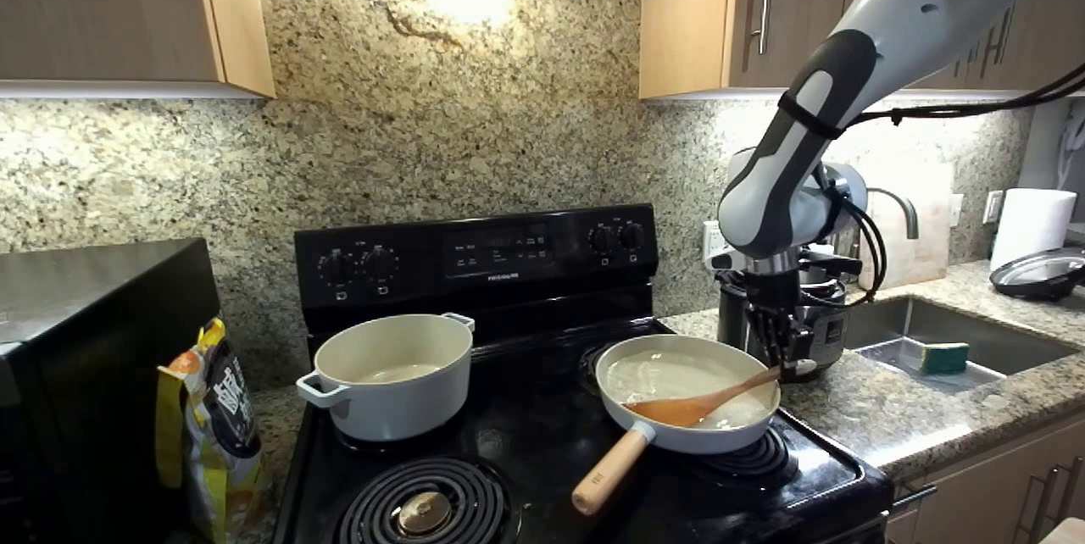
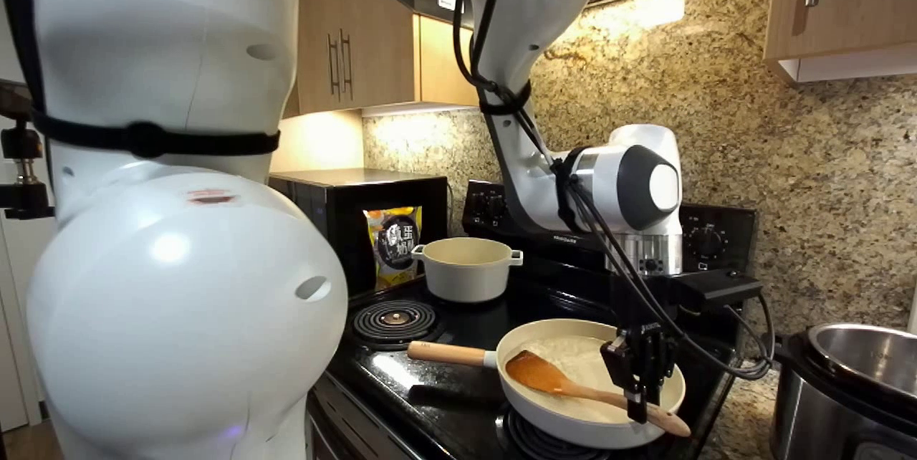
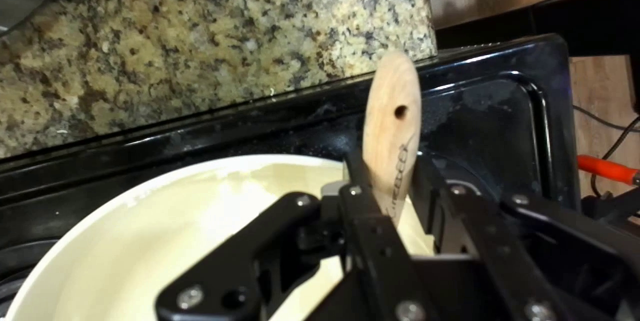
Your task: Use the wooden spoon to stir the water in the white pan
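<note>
The white pan (image 1: 691, 441) sits on a burner in both exterior views (image 2: 566, 425), its light wooden handle pointing away from the gripper. Clear water (image 1: 657, 373) with bright glints covers its bottom. The wooden spoon (image 1: 678, 411) lies slanted across the pan, its orange-brown head (image 2: 539, 374) low inside by the pan-handle side. My gripper (image 1: 788, 368) points down at the opposite rim (image 2: 645, 406). In the wrist view its fingers (image 3: 390, 167) are closed around the pale spoon handle (image 3: 393, 116), whose end sticks out past the rim. The spoon head is out of the wrist view.
A deeper white pot (image 1: 398, 396) with two side handles stands on a back burner. A bare coil burner (image 1: 424, 510) is in front of it. A steel cooker (image 2: 845, 403) stands on the counter beside the stove, near the sink (image 1: 1034, 349). A snack bag (image 1: 222, 425) leans by the microwave.
</note>
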Action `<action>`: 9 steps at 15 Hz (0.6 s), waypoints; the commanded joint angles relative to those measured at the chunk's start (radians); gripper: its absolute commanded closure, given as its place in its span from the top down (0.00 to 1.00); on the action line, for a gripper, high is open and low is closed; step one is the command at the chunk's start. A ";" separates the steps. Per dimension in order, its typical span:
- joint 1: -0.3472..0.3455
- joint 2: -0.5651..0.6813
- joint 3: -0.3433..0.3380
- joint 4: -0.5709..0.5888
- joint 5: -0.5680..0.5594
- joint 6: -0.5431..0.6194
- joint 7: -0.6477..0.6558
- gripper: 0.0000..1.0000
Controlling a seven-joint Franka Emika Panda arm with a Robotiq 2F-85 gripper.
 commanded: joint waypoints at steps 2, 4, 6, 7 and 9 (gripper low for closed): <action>0.000 -0.121 0.011 -0.067 -0.103 -0.056 0.089 0.08; -0.003 -0.155 0.011 -0.073 -0.160 -0.092 0.141 0.08; -0.005 -0.175 0.015 -0.061 -0.232 -0.164 0.211 0.07; -0.006 -0.178 0.017 -0.050 -0.253 -0.198 0.237 0.08; -0.006 -0.185 0.020 -0.032 -0.288 -0.261 0.298 0.08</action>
